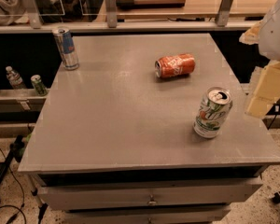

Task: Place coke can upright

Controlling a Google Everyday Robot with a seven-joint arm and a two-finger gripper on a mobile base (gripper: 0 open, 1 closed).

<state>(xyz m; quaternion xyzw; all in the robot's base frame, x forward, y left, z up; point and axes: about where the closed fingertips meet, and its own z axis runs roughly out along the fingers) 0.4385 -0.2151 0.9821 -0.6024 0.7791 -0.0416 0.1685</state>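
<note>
coke can (175, 66) lying on its side, hand (267, 90) at right edge (grip unclear)

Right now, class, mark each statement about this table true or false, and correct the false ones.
1. The coke can stands upright. False: it lies on its side.
2. The white-and-green can stands upright near the right edge of the table. True.
3. The blue can lies on its side. False: it stands upright at the far left corner.
4. The gripper is at the right of the view, touching no can. True.
5. The coke can lies farther back on the table than the white-and-green can. True.
</note>
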